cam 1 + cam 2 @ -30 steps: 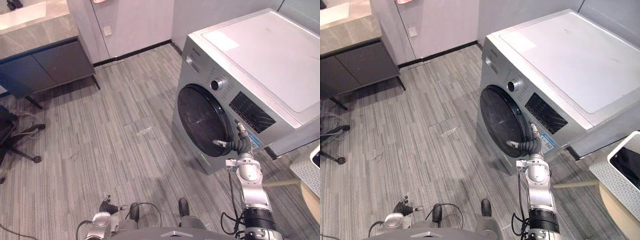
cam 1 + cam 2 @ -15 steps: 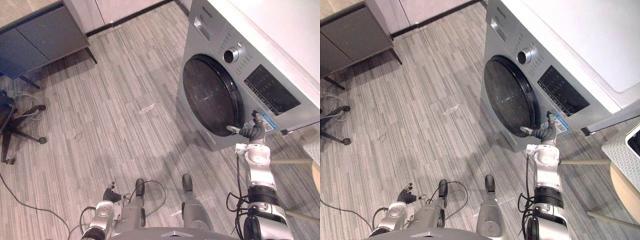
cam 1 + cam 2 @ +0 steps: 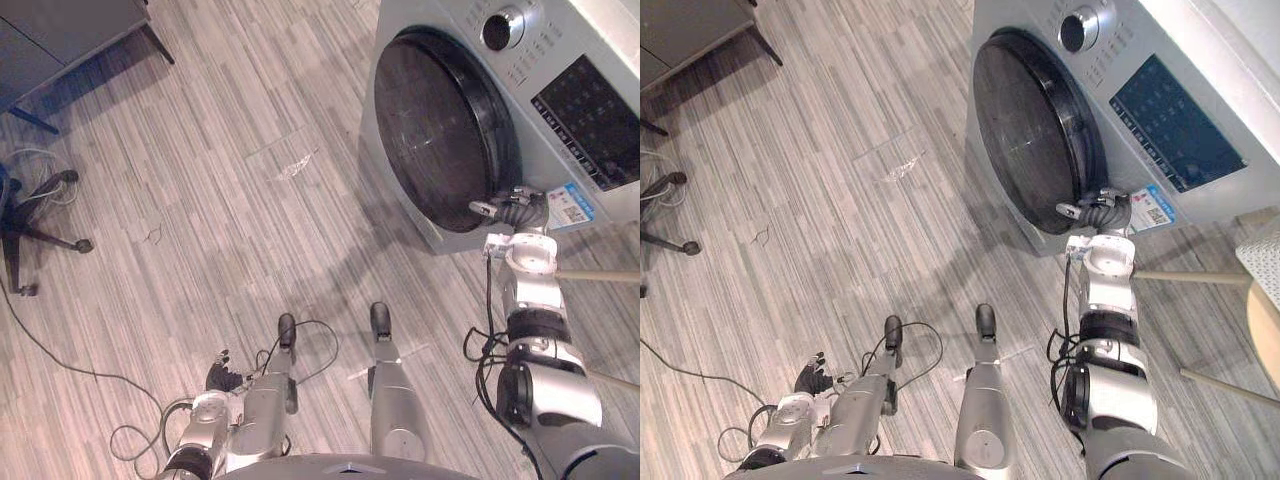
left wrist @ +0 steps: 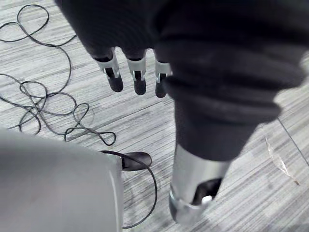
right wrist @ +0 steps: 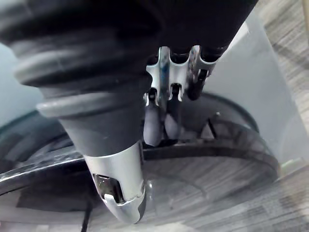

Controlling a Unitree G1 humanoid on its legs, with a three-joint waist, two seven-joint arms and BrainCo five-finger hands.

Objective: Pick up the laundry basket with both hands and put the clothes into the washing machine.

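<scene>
1. Washer (image 3: 600, 40): located at 1 o'clock in my head view. Its round dark door (image 3: 440, 130) lies flat against the front panel.
2. Right hand (image 3: 512, 207): positioned at the 4 o'clock edge of the door. In the wrist view my fingers (image 5: 152, 126) are open, with their tips at the door rim. The thumb stands apart from them.
3. Left hand (image 3: 221, 374): hangs low at 7 o'clock, above the floor (image 3: 200, 200). Its fingers (image 4: 116, 82) are relaxed and nearly straight, and they hold nothing.
4. Basket (image 3: 1268, 250): a white perforated corner shows at the 3 o'clock edge, on a round wooden stool (image 3: 1262, 335). It is well apart from both hands. I cannot tell what it contains.
5. Chair (image 3: 30, 230): base at 9 o'clock.
</scene>
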